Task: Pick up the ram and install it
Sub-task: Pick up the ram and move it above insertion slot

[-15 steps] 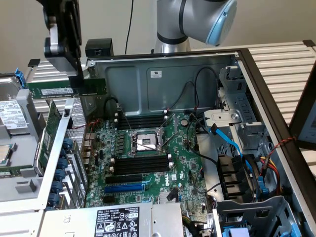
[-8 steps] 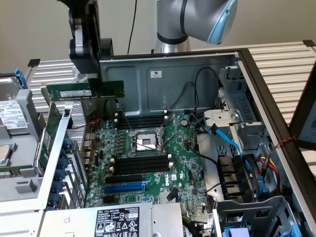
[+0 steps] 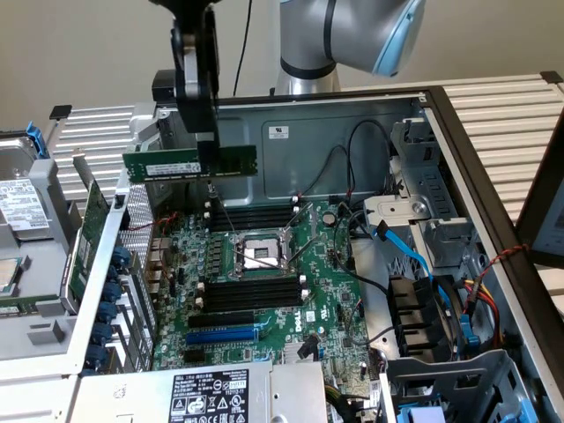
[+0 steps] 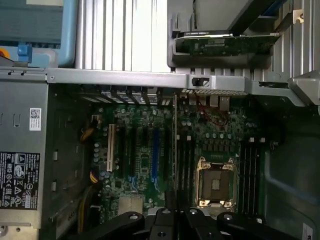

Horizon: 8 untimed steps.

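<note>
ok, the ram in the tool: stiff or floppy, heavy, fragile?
Likely stiff: the ram sits straight and level, with both ends unsupported beyond the narrow pinch of the tool. Probably light for its length: it is thin and shows no tilt in that pinch. Possibly fragile: it looks like a bare circuit board, so side loads seem risky.

The claw (image 3: 208, 163) covers a stretch of the ram (image 3: 167, 164). The robot arm (image 3: 352, 35) runs off the top edge. The power supply label (image 3: 209, 397) is cut by the bottom edge, its print too small to read.
</note>
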Tool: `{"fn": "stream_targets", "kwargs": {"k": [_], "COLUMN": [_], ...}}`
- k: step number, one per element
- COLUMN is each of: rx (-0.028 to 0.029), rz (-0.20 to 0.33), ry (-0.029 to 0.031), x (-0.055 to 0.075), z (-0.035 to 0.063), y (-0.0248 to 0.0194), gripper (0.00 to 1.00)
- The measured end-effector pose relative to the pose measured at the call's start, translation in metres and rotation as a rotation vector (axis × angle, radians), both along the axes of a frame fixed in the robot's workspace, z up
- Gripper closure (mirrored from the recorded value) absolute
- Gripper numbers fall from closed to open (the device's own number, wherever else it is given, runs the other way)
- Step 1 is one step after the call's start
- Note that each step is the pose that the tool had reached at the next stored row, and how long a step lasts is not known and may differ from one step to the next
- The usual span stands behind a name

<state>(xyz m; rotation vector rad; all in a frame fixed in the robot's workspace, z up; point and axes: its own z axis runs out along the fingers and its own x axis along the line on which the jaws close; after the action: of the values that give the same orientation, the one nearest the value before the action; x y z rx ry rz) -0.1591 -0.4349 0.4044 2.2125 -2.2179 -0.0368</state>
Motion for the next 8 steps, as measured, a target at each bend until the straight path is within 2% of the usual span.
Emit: {"fn": "stream_targets", "kwargs": {"k": [2,8], "rx": [-0.0041,-0.0127], "rz": [0.000,0.000], "ry": [-0.0016,-0.0024], "x": [0.008,0.023], "z": [-0.0016,-0.0068], "y": [0.0049,0.0264], "gripper": [0.88,0.88]}}
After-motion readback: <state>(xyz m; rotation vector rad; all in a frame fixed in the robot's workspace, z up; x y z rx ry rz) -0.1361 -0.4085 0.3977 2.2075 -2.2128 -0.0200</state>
